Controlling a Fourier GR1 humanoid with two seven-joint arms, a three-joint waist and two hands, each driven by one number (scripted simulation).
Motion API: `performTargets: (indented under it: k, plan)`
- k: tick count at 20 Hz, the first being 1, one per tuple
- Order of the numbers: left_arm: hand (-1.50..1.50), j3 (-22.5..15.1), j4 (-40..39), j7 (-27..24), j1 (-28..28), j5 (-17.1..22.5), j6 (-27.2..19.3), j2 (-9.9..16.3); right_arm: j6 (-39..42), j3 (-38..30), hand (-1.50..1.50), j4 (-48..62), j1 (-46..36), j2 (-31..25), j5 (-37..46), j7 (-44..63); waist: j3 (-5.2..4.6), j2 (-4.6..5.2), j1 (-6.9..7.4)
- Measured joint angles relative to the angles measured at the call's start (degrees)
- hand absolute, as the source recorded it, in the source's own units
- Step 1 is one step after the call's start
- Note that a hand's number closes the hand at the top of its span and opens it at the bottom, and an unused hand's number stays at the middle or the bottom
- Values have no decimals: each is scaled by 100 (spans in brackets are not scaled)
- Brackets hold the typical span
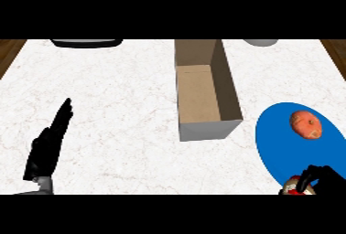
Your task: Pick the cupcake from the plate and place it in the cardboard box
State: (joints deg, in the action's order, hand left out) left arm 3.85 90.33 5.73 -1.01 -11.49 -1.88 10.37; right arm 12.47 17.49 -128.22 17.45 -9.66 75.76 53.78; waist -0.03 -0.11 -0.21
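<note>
Both differ: right hand (323, 179) curls round the cupcake (293, 186) on the plate (283, 151); left hand (47, 146) straight-fingered, empty.

My black left hand (46, 146) and black right hand (326, 179) over a white, faintly veined marble tabletop (115, 87); brown cardboard box (202, 91), round blue plate (283, 146), red-and-white cupcake (306, 124).
</note>
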Motion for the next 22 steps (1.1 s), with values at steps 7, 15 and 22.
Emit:
performTargets:
  k: [7, 15, 22]
  plan:
    - [0, 5, 9, -2, 10, 8, 42, 6, -200, 391, 150, -825, -930, 318, -95, -199, -1, -1, 40]
    - [0, -87, 192, 41, -90, -87, 7, -89, 253, 292, 150, -495, -2939, 834, -408, -8, -1, 11, 82]
    - [0, -13, -59, -123, -17, -58, 68, -102, 309, -411, 150, 937, -4765, 933, -930, 204, -2, 20, 94]
